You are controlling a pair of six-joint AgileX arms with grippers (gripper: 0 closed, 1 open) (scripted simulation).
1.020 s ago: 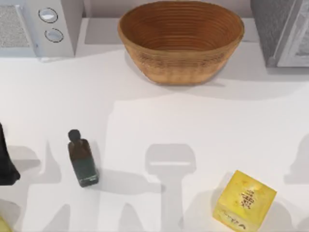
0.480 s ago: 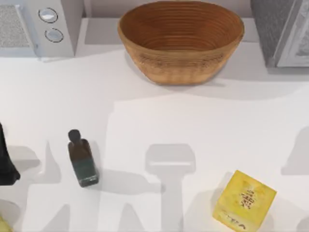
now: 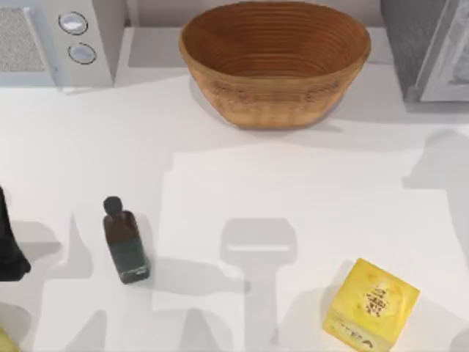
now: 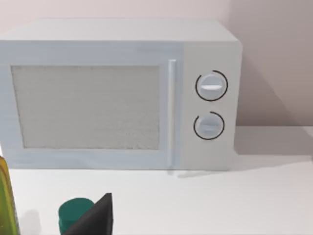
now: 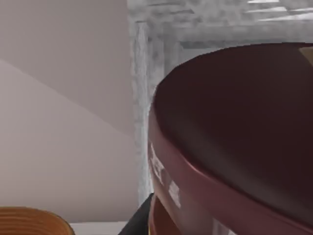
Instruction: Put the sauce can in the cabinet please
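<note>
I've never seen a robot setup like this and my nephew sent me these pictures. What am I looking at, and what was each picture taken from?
This is a simulated two-armed AgileX robot at a white table, asked to put a sauce can in a cabinet.

The top view looks down at a slant. On the table stand a microwave at the far left, a woven basket in the middle, the grey cabinet at the far right, a dark bottle and a yellow box nearer the front. The dark shape at the left edge is the left arm, parked.

The left wrist view comes from a camera on that arm and faces the microwave.

The right wrist view comes from the right arm's camera. The big maroon shape is the sauce can, very close to the lens and apparently carried, with the cabinet behind it and the basket's rim at the corner.
</note>
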